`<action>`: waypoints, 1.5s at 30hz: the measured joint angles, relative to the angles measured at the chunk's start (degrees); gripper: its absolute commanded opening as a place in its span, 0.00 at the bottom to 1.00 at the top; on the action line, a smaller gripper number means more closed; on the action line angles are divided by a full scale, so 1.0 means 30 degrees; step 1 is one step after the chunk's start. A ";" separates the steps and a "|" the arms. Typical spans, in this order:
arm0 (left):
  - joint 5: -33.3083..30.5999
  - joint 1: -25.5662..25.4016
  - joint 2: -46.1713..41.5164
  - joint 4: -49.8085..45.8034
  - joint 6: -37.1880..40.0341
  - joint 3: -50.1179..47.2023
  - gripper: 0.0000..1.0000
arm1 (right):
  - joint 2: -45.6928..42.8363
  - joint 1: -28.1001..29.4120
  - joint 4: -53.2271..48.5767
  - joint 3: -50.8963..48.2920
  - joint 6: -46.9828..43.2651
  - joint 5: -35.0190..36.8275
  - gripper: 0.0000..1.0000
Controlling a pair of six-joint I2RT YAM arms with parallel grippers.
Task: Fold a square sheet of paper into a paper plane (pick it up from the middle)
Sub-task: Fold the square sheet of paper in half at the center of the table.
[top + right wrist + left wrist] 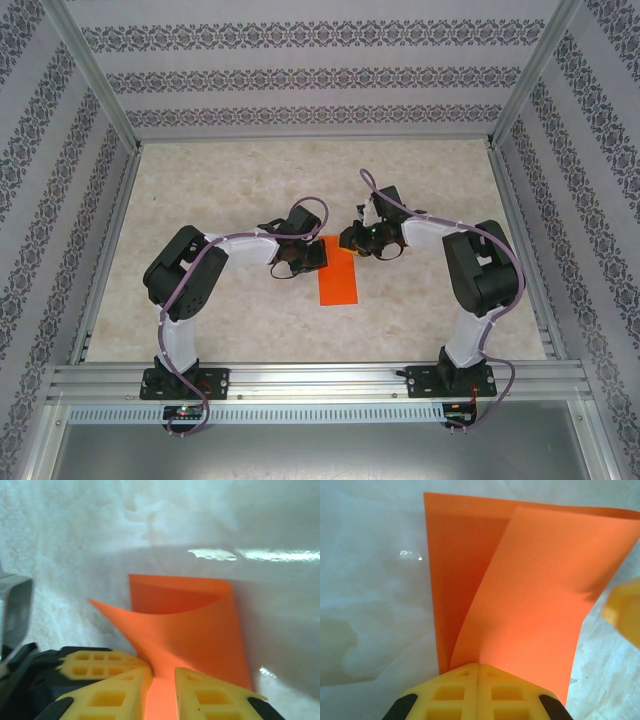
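The left gripper (478,666) has its yellow fingers pressed together. The lifted flap of the orange sheet (540,605) runs straight into their seam, so it appears to be pinching the paper at its near edge. From above, this gripper (303,258) sits at the sheet's far left corner.

The right gripper (161,672) has its fingers a little apart, and the flap curls down into the narrow gap. I cannot tell whether they press on it. From above, it (352,240) is over the sheet's far right corner, close to the left gripper.

The sheet (338,285) lies near the middle of the table (230,190). It is doubled over into a long rectangle, with its lower layer flat and its upper layer (200,630) bowed upward.

This looks like the first centre fold, with no crease set yet. To do it well, lower the flap until its free edge meets the edge beneath. Keep the pinch firm so the layers do not slide, and only then press along the fold.

A blurred yellow finger (625,610) of the right gripper crowds the flap's right edge. The two wrists are close and could knock together. The metal rail (320,378) at the near edge is well apart from the work.
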 measured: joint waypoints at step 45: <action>0.0000 0.0000 0.0087 -0.0335 0.0284 0.0219 0.00 | 0.3417 -0.0874 -0.2113 0.4335 -0.0554 0.0182 0.22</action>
